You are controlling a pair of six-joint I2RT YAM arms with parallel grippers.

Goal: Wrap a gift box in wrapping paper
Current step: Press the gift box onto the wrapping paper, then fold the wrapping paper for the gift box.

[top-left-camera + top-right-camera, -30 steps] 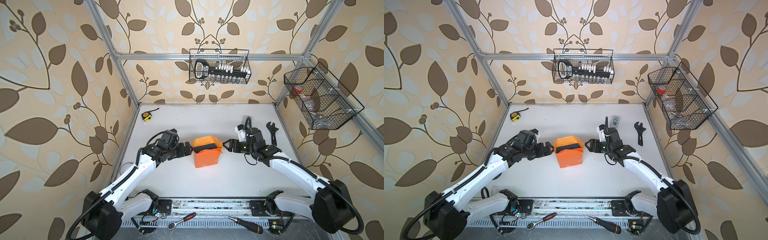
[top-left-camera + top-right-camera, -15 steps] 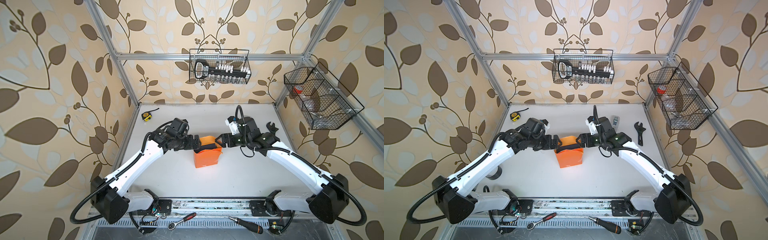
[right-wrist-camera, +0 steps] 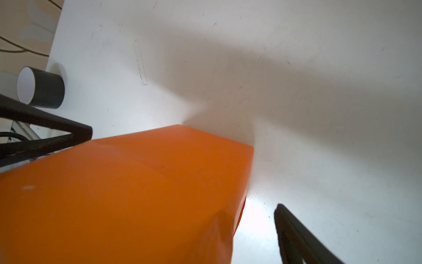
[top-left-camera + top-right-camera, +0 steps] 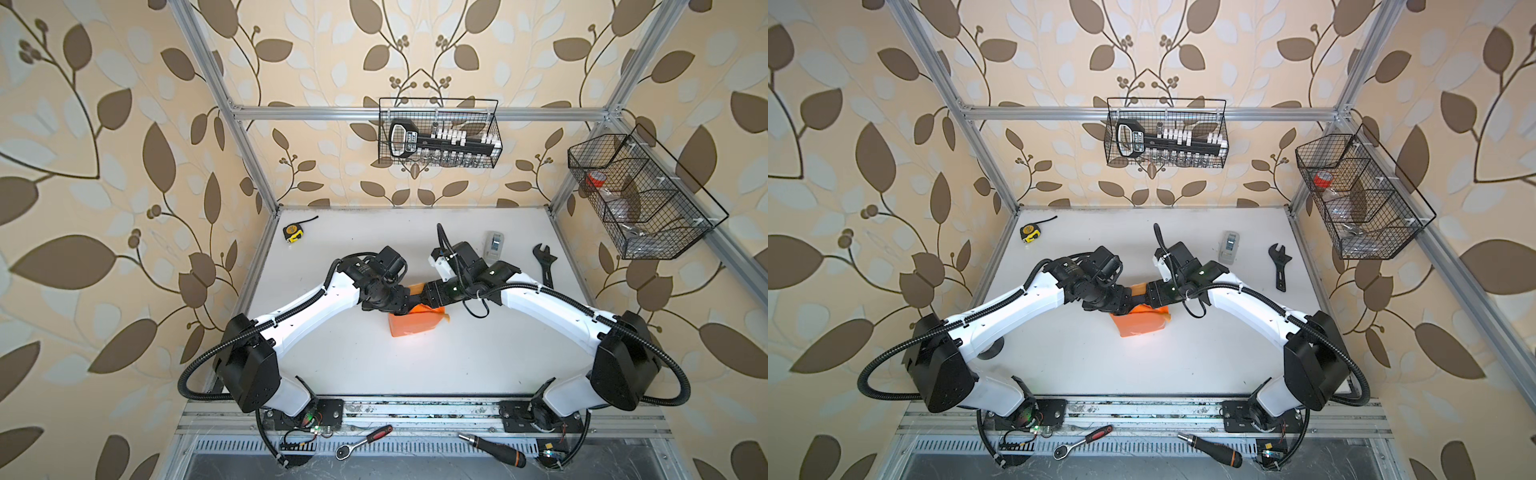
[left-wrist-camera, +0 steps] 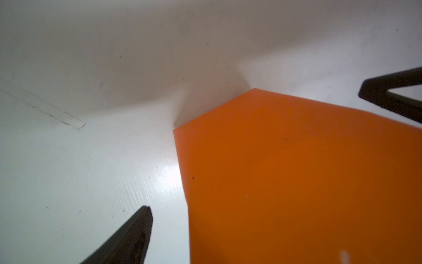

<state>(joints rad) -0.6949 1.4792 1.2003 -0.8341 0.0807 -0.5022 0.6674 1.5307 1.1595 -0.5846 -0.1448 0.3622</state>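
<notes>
The left gripper (image 5: 254,150) is spread wide. Its fingers stand on either side of one corner of the parcel, and bare table (image 5: 91,160) shows between the nearer finger and the paper, so it has hold of nothing. The right gripper (image 3: 182,170) is just as wide over the opposite corner. One of its fingers sits right at the paper's edge, touching or not I cannot tell, and the other is clear of it. In both top views the two stand almost tip to tip above the parcel's far edge.

Directly beneath and between them lies the wrapping paper (image 4: 415,326), plain orange, smooth and faintly glossy. It is folded into a blocky shape with crisp creases along the top and some wrinkling at the corner under the right gripper. The gift box is inside, since its black surface shows in the open top between the grippers.

The main wrap is not done, with the near side covered but the top still open. What seems left is folding the top shut and the finishing. A small tab juts out at the corner on the right gripper's side, a strip of paper rises between the fingertips, and I can see no tape on the parcel.

Farther off, a tape dispenser (image 4: 494,245) lies well beyond the right gripper. A dark roll of tape (image 3: 41,91) sits well apart on the left gripper's side.
</notes>
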